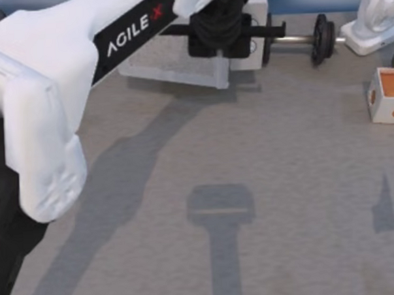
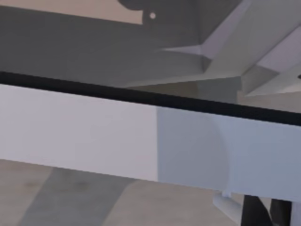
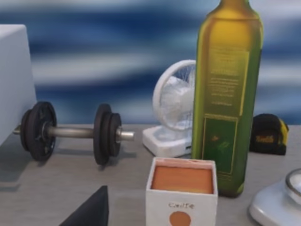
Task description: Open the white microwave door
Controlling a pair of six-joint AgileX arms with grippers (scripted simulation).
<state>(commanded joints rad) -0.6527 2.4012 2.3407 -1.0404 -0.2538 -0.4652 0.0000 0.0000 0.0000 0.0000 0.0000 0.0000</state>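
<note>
The white microwave (image 1: 257,14) stands at the back centre of the table, and one white side of it shows in the right wrist view (image 3: 13,80). Its white door (image 1: 170,60), with the grey speckled mesh window, stands swung out from the front toward the left. My left arm reaches from the lower left across the table. Its black gripper (image 1: 221,25) sits at the door's free edge against the microwave front. In the left wrist view a white panel with a black edge (image 2: 94,132) crosses the picture in front of the gripper (image 2: 263,214). My right gripper (image 3: 91,212) is parked at the right, outside the top view.
A black dumbbell (image 1: 303,39) lies right of the microwave. A white fan (image 1: 374,19) stands at the back right. A white box with orange contents (image 1: 389,94) sits at the right edge, beside a green oil bottle (image 3: 228,94), a tape measure (image 3: 269,134) and a scale (image 3: 282,200).
</note>
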